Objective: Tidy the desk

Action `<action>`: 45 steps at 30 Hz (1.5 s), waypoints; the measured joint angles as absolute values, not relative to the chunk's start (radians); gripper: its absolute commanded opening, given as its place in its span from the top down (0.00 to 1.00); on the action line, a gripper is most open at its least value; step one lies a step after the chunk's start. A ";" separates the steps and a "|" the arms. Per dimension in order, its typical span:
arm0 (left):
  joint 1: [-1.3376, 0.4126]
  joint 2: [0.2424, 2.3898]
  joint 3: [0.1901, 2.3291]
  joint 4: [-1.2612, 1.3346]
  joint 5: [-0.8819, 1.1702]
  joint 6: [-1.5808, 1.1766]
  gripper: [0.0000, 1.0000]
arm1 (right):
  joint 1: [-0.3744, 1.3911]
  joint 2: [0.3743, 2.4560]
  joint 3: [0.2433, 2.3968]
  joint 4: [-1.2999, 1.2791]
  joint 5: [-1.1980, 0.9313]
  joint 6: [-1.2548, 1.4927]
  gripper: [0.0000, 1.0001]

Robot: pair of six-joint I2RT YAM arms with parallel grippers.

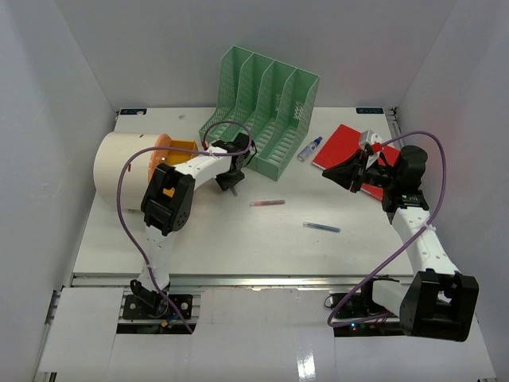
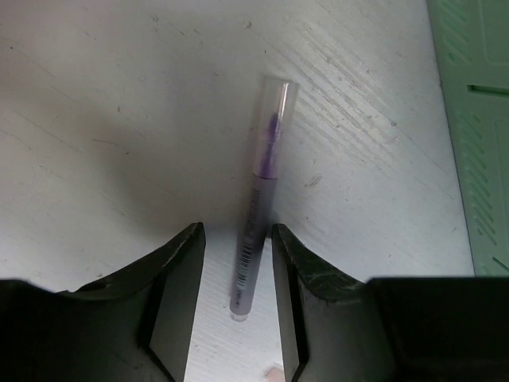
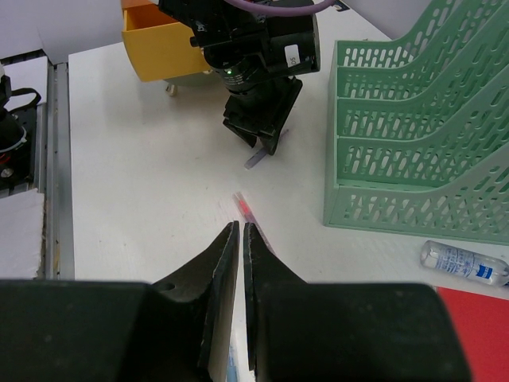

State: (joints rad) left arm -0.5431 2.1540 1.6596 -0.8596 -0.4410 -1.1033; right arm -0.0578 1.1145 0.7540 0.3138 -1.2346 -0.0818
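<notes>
The white desk [image 1: 238, 247] holds loose pens. My left gripper [image 1: 233, 181] is low over the desk in front of the green file organizer [image 1: 262, 103]. It is open, its jaws on either side of a purple pen [image 2: 258, 215] that lies flat on the desk with a gap on both sides. The left gripper [image 2: 237, 239] does not grip it. A red pen [image 1: 267, 203] and a blue pen [image 1: 321, 228] lie mid-desk. My right gripper [image 1: 330, 175] is shut and empty, held above the desk beside a red notebook [image 1: 342, 147]. In the right wrist view its tips [image 3: 240, 227] point at the red pen [image 3: 242, 207].
A white cylinder with an orange drawer [image 1: 175, 149] stands at the far left. A small clear bottle [image 1: 310, 149] lies between the organizer and the notebook. White walls enclose the desk on three sides. A silver rail [image 1: 254, 280] runs along the front edge.
</notes>
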 measured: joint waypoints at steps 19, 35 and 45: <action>-0.547 2.088 1.553 -0.717 -0.366 -0.758 1.00 | -0.066 1.114 0.754 0.313 -1.237 -0.082 0.87; -0.597 1.406 1.368 -0.633 -0.260 -0.088 1.00 | -0.066 1.139 0.756 0.265 -1.288 -0.118 0.86; -0.494 1.386 1.368 -0.727 -0.479 0.010 0.99 | -0.066 1.152 0.756 0.239 -1.287 -0.144 0.86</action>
